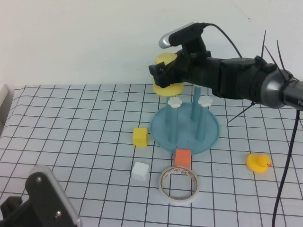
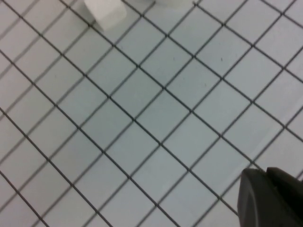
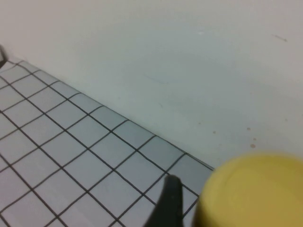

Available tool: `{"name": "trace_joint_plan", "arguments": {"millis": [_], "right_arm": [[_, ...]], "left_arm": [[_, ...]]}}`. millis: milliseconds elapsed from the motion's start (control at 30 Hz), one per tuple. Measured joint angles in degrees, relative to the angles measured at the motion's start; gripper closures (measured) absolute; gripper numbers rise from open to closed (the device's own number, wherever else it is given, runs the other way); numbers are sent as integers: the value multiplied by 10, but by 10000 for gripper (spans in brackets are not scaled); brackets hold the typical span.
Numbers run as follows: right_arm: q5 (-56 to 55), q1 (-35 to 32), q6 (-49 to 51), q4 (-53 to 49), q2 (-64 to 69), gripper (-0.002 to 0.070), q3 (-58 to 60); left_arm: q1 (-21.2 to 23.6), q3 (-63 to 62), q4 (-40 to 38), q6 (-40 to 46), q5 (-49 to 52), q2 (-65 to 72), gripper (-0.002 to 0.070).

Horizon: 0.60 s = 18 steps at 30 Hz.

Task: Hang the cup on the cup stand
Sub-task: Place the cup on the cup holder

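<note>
Presently, item one: the cup, yellow and translucent, is upside down at the right gripper, whose fingers are open; it is above the rear left post of the cup stand, mouth downward, just over the white flower cap. The right wrist view shows only the cup's closed bottom and one dark finger beside it, with the wall and the gridded table top behind. Item two: the stand, a blue dish with upright posts, another cap near the first. Item three: the left gripper, parked low at the near left of the table; its fingers are closed. Sundries: yellow cube, white cube, orange block at the dish's front edge, tape roll, rubber duck. Hazards, as judged: the cup's rim may land on the flower cap rather than slip over it, if the mouth is not centred on the post; a sideways push could then tip the light stand or slide it into the orange block. The neighbouring post stands close, so the rim or the fingers could catch it during descent. Releasing while the cup is tilted could let it fall off toward the yellow cube.
</note>
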Motion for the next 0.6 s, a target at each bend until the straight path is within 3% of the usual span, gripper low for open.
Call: {"name": "trace_joint_plan", "arguments": {"millis": [433,500,600], "right_arm": [[-3,4,15,0,0,22,-1],[-3,4,61,0,-3,85,-1],[-3,4,113,0,-23,280,0]], "left_arm": [[0,0,0,-12,47,0,676],[0,0,0,-13,47,0,676],[0,0,0,-24,38,-7,676]]}}
